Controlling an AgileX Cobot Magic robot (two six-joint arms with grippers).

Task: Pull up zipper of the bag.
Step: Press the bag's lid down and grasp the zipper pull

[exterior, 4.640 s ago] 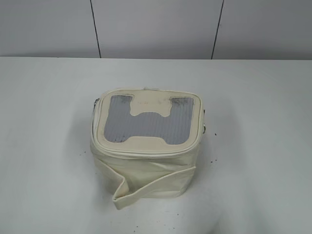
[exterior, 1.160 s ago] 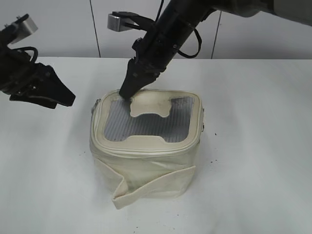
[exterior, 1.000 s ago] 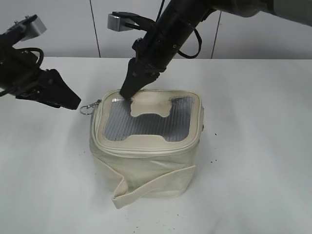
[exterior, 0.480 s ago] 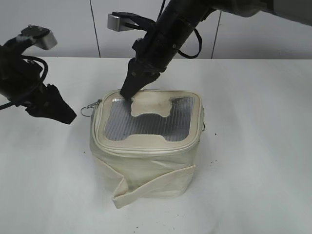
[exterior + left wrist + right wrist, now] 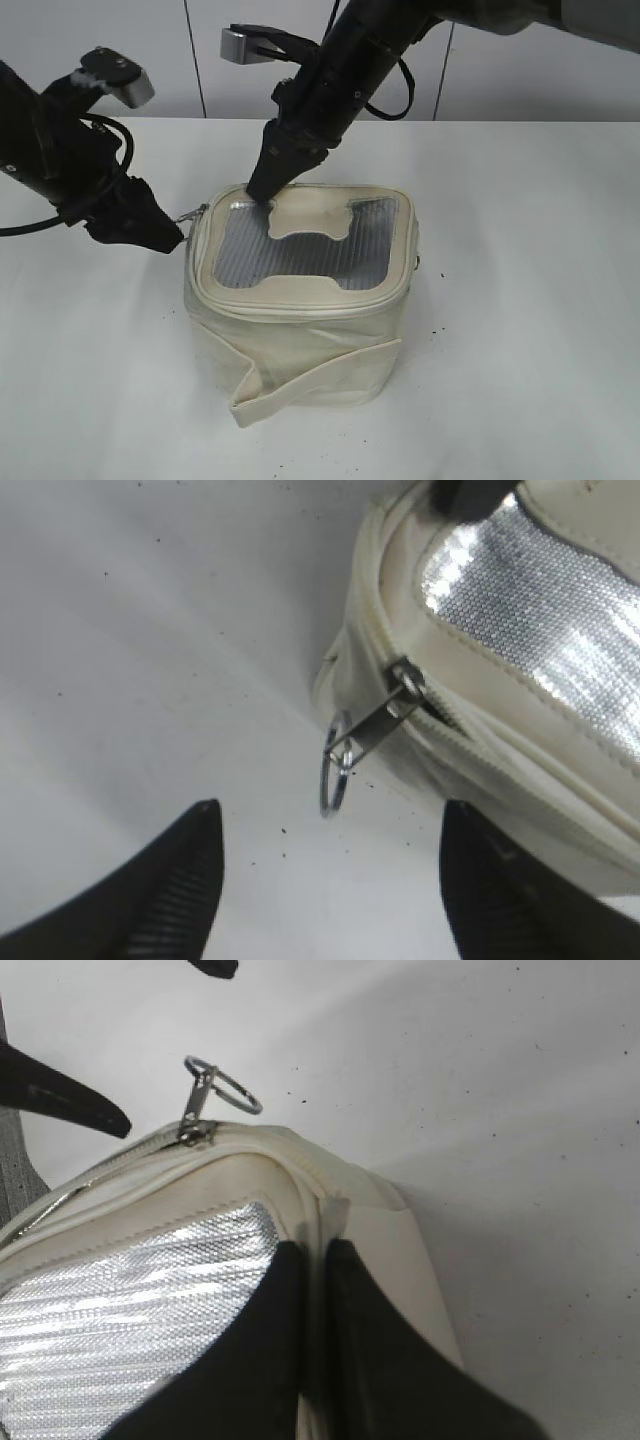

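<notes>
Bag (image 5: 300, 300) is sitting upright near the middle of the white counter (image 5: 520, 300), a cream box-shaped case with a silver mesh panel (image 5: 300, 255) showing on its lid. A loose cream strap (image 5: 300, 385) is hanging across its front face.

Right pincer (image 5: 258, 192) is reaching across from the upper right and pressing down on the lid at the bag's back left corner; in the right wrist view its two black fingers (image 5: 270, 1360) are lying side by side, nearly touching, with a thin strip of the cream lid between them.

Left pincer (image 5: 165, 238) is hovering low at the left of the bag, just beside the upper left corner. In the left wrist view its fingers (image 5: 185, 880) are standing wide apart, gripping nothing.

Zipper pull (image 5: 385, 720), a small metal tab, is sticking out from the zipper seam at that corner, with a metal ring (image 5: 333, 770) dangling from it toward the counter. The ring is lying between the spread fingers but ahead of their tips, touching neither. Dark specks are dotting the counter around the bag.
</notes>
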